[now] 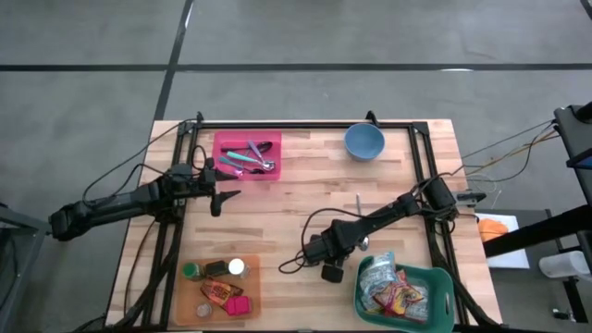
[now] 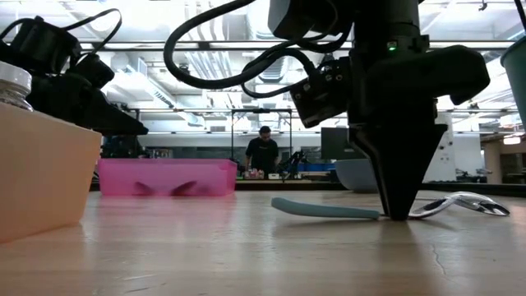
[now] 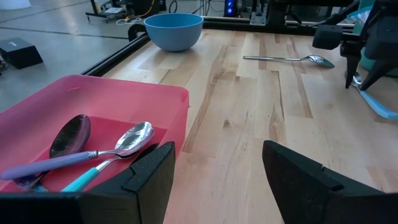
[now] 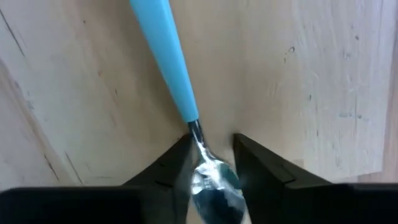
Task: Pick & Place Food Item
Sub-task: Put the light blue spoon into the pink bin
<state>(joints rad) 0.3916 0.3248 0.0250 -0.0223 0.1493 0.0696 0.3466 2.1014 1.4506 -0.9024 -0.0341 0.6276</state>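
A spoon with a light blue handle (image 4: 168, 56) and a metal bowl (image 4: 214, 180) lies flat on the wooden table (image 1: 277, 213), also seen in the low view as the spoon (image 2: 329, 210). My right gripper (image 4: 214, 146) stands over it, pointing straight down, closing around its neck; it appears in the low view as the gripper (image 2: 400, 214) and from above as the gripper (image 1: 331, 259). My left gripper (image 3: 217, 152) waits open by the pink tray (image 1: 222, 145). Food packets (image 1: 398, 298) lie in a green basket (image 1: 442, 277). My right gripper has the spoon between its two fingers at the metal neck (image 4: 199, 138), where the blue handle ends and the bowl begins. The fingers come from above and lie across the spoon. The spoon rests on the table along its whole length.
An all-metal spoon (image 3: 286, 58) lies farther toward the blue bowl (image 1: 364, 141). The pink tray (image 3: 124, 93) holds several spoons. An orange tray (image 1: 190, 301) with bottles and packets sits at the near left. A person (image 2: 263, 152) stands in the room beyond.
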